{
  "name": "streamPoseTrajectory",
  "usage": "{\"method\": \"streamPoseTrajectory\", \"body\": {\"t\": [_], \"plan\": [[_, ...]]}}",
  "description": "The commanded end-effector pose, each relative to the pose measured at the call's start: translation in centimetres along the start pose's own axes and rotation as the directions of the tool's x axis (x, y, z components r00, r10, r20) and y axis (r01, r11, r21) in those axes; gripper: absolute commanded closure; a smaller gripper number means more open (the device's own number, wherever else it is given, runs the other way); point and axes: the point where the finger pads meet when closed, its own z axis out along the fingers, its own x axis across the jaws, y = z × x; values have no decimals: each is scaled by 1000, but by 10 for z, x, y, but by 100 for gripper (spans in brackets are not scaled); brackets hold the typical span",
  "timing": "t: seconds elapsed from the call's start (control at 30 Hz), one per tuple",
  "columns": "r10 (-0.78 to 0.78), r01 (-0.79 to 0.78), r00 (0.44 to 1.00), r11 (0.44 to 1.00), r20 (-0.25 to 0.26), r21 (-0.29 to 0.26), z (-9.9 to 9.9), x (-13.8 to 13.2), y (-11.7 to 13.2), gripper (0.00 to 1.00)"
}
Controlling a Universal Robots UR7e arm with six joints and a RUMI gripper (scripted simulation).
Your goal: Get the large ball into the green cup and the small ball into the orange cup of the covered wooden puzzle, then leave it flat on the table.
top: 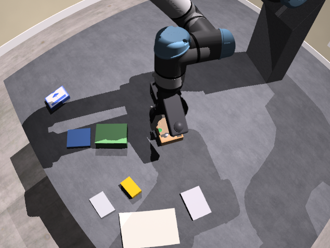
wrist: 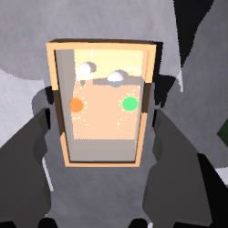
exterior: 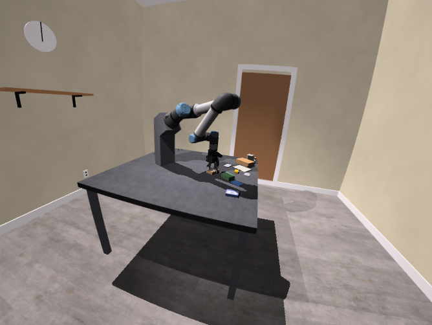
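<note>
The covered wooden puzzle [wrist: 101, 102] lies flat on the table, straight below the wrist camera. Two white balls lie near its far end, one on the left [wrist: 86, 69] and one to its right [wrist: 117, 77]; their sizes look close. The orange cup [wrist: 76, 105] and the green cup [wrist: 129, 103] are both empty. My gripper [wrist: 102, 109] is open, with one dark finger on each long side of the puzzle and a small gap on both sides. In the top view the gripper [top: 166, 122] covers most of the puzzle [top: 170, 136].
A green box [top: 111, 135] and a blue tile [top: 78, 137] lie left of the puzzle. A yellow block [top: 130, 186], two white cards [top: 102, 204] [top: 195, 202] and a large cream sheet [top: 149, 227] lie nearer the front. A blue-white box [top: 57, 97] sits far left. The arm's base pillar [top: 280, 39] stands at the back right.
</note>
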Motion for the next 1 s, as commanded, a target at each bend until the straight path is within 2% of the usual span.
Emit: {"method": "streamPoseTrajectory", "body": {"t": [0.0,0.8,0.83,0.97], "plan": [[0,0,1000,1000,-2,0,1,1,0,45],[0,0,1000,1000,-2,0,1,1,0,45],[0,0,1000,1000,-2,0,1,1,0,56],[0,0,1000,1000,-2,0,1,1,0,56]]}}
